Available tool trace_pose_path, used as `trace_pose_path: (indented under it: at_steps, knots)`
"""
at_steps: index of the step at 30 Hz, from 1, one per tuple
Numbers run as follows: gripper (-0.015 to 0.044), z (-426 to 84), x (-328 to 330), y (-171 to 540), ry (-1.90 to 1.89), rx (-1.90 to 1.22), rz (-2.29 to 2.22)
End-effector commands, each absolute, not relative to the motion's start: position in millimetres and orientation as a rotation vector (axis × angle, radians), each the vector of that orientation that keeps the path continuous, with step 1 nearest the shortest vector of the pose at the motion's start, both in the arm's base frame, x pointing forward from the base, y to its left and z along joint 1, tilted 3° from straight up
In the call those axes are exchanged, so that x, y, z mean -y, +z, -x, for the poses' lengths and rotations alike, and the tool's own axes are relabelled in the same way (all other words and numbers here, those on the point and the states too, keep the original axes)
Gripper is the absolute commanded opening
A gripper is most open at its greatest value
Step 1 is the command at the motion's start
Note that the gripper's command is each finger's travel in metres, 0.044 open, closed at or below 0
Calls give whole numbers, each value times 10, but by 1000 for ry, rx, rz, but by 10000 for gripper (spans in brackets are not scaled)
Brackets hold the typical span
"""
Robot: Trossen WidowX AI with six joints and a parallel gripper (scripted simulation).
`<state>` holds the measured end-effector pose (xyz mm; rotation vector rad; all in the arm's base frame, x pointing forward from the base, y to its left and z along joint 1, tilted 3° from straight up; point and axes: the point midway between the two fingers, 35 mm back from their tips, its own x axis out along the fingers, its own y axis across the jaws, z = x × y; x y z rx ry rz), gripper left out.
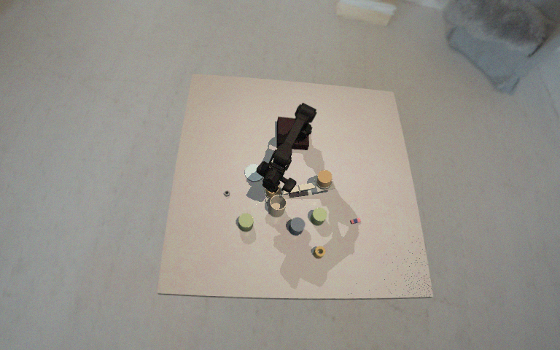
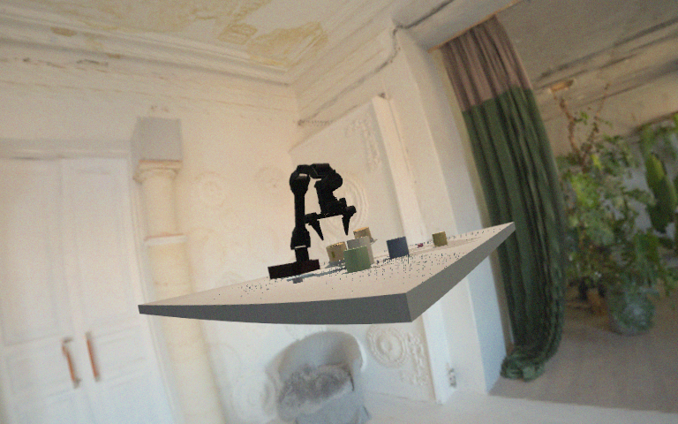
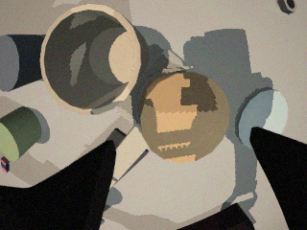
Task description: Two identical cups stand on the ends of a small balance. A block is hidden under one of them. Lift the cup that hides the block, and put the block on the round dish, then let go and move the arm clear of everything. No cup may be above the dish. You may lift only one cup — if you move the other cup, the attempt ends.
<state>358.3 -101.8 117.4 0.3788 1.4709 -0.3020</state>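
Note:
My gripper is open and empty. It points down, with its fingertips above one orange cup. In the wrist view that cup shows between and a little beyond the fingertips. The arm partly covers it in the top view. The other orange cup stands on the balance's far end, outside the wrist view. The balance beam runs between them; I cannot tell its tilt. The pale round dish lies beside the first cup, with no cup above it. A small red-blue block is visible.
A hollow beige container stands very close to the first cup. Green cylinders, a blue-grey cylinder, a yellow ring, a small nut and the red-blue block are around.

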Motion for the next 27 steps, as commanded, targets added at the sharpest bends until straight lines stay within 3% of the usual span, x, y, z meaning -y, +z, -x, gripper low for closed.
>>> trace_pose_path:
  at_steps: [1,27]
  knots:
    - [440,-3569,1019,1096,-312,-1483,-381]
    - [440,-3608,1010,687,-312,-1483,-381]
